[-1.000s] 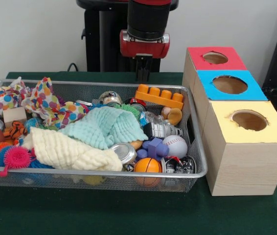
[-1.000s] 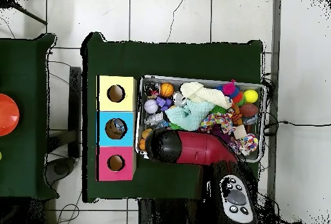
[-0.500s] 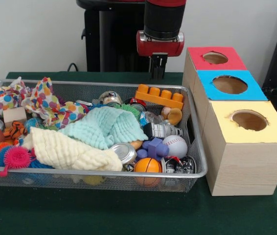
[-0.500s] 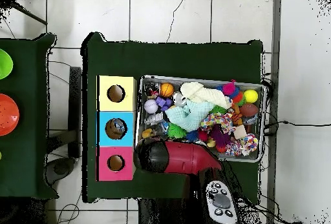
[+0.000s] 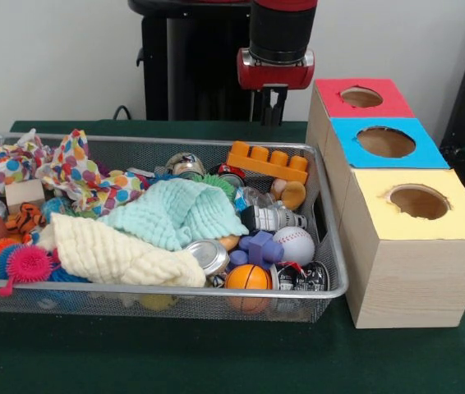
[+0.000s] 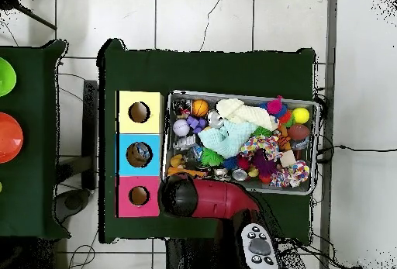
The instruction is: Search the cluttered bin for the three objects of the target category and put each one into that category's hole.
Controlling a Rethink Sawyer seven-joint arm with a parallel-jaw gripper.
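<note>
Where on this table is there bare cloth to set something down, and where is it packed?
Free: the green cloth strip in front of the mesh bin, and, in the overhead view, the wide band beyond the bin. Packed: the bin itself, cloths and toys to the rim. Only a narrow gap separates the bin from the yellow box.

Three wooden boxes in a row, one hole each: red-topped box point(image 5: 361, 97), blue-topped box point(image 5: 387, 142), yellow-topped box point(image 5: 417, 203). One wire mesh bin point(image 5: 335, 271). Inside it: three cloths, namely mint point(image 5: 175, 212), cream point(image 5: 109, 251), polka-dot point(image 5: 85, 176); one baseball point(image 5: 296, 244); one mini basketball point(image 5: 247, 277); one orange building block point(image 5: 269, 160).
</note>
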